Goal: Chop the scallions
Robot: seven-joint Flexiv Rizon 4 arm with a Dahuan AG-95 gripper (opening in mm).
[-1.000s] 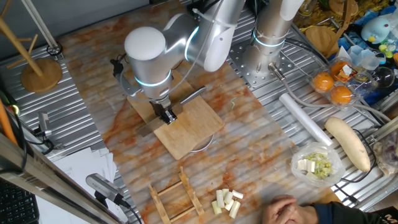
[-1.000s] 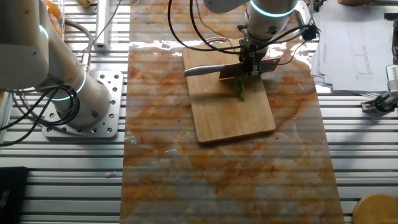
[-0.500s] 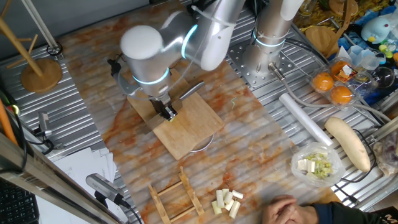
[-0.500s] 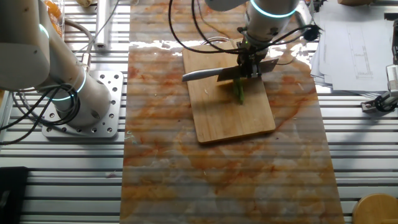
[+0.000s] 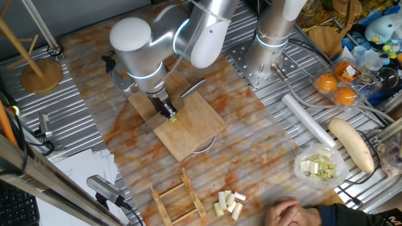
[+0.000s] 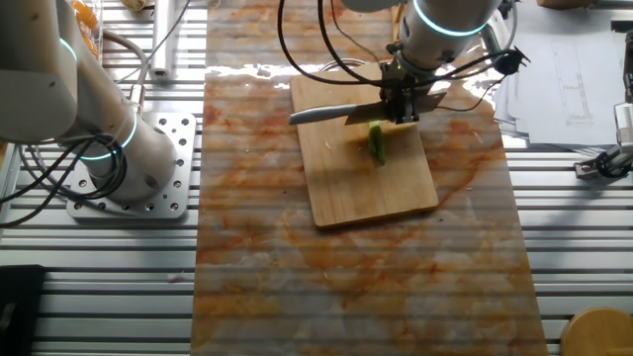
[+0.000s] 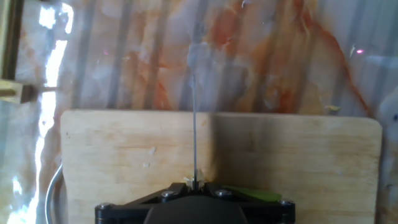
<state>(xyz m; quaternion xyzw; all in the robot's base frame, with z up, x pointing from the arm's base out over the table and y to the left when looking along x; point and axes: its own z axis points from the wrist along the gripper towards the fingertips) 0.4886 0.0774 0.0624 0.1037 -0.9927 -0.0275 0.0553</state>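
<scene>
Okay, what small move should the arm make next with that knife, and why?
Probably bring the knife straight down. The gripper holds it raised above the board, and the scallion below looks only partly cut.

Count: 1 scallion piece, 1 knife, 1 cutting board. Off the board: 1 cluster of cream chunks, 1 bowl of chopped bits, 2 oranges, 1 white radish, 1 wooden rack.
</scene>
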